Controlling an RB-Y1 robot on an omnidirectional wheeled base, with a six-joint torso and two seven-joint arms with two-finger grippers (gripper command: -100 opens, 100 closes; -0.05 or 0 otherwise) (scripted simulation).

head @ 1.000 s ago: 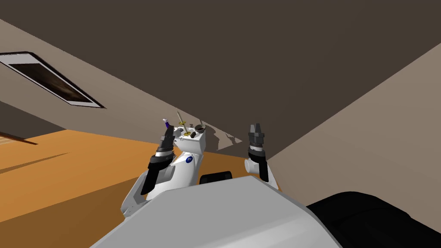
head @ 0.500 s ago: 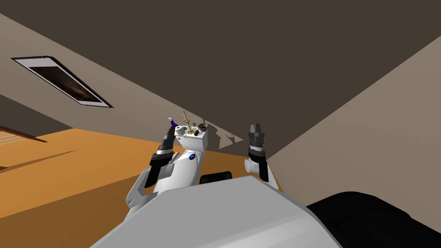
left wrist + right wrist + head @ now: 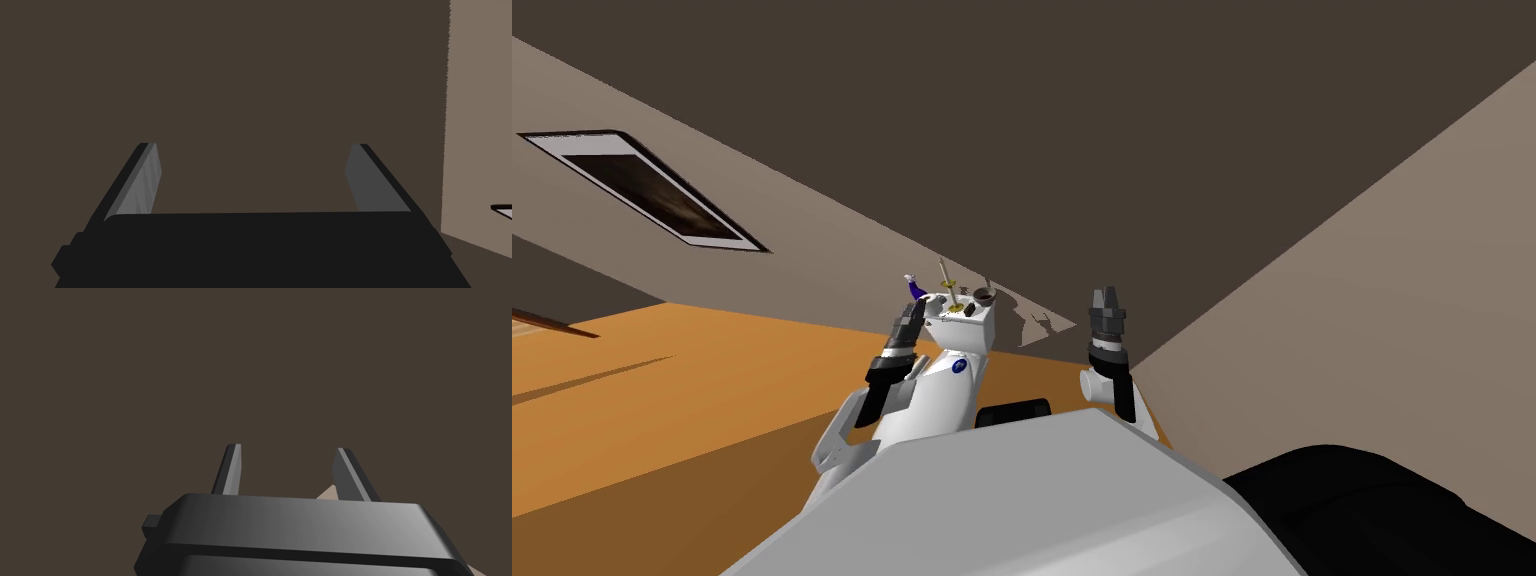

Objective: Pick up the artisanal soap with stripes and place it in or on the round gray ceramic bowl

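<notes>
Left arm: the left gripper (image 3: 914,308) is hanging close to the white boxy stand (image 3: 952,380), at about 9 o'clock from its flat top. Its two thin light grey fingers (image 3: 145,180) are standing wide apart, with only a flat dark brown wall (image 3: 250,75) showing between them.
Right arm: the right gripper (image 3: 1104,295) is pointing upward at about 3 o'clock from the stand, well apart from it. Its fingers (image 3: 232,468) are standing a narrower gap apart and gripping nothing.
Soap: a small dark block (image 3: 967,310) is lying on the stand's top, at about 3 o'clock from the left gripper. It is looking too small from here to make out any stripes.
Bowl: a small round dark grey bowl (image 3: 982,296) is sitting on the same top, just beside the block at about 1 o'clock from it.
Other things on top: a little blue bottle with a pale cap (image 3: 914,288) is standing at 12 o'clock from the left gripper. A thin upright stick with a gold collar (image 3: 946,280) is rising between the bottle and the bowl.
Room: an orange-brown floor (image 3: 662,400) is stretching off toward 9 o'clock. A dark picture in a pale frame (image 3: 642,190) is hanging on the beige wall (image 3: 812,240) toward 10 o'clock.
</notes>
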